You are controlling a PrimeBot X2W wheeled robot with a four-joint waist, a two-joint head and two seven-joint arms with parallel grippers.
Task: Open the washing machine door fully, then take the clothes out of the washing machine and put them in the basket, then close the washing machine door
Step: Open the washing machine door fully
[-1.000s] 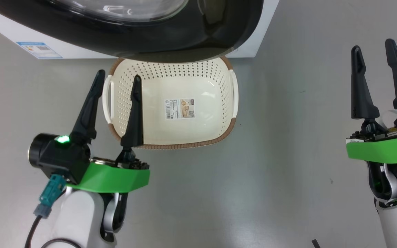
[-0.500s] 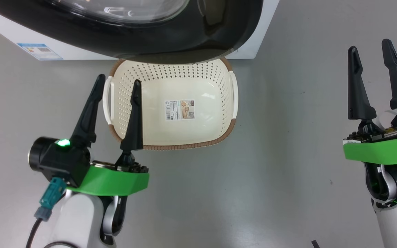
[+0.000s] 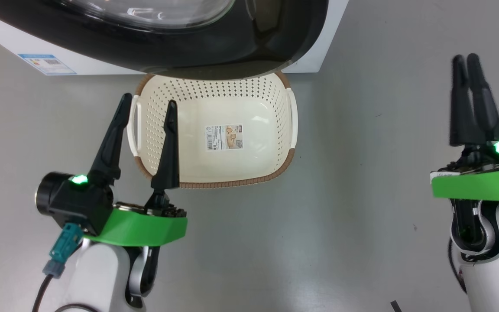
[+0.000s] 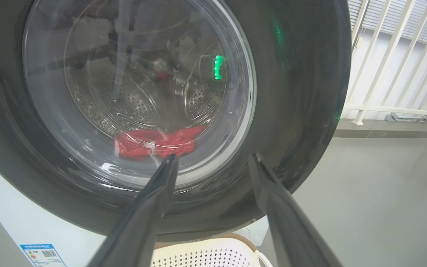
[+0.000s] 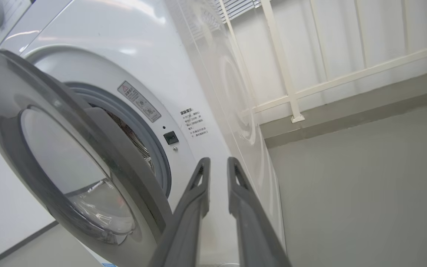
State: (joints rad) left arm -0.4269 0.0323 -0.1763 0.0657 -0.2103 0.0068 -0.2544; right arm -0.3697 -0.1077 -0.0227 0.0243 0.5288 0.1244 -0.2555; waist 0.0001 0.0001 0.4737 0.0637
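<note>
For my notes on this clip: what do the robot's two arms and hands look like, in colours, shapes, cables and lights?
Both arms are glossy white, each ending in a bright green wedge-shaped collar. The left hand and right hand each have two long, tapering black fingers. A small green light glows near each hand's base. The left wrist also carries a black cylindrical camera with a teal plug and a black cable.

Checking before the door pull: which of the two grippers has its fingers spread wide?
The left gripper, by the basket; the right gripper's fingers are nearly together.
</note>
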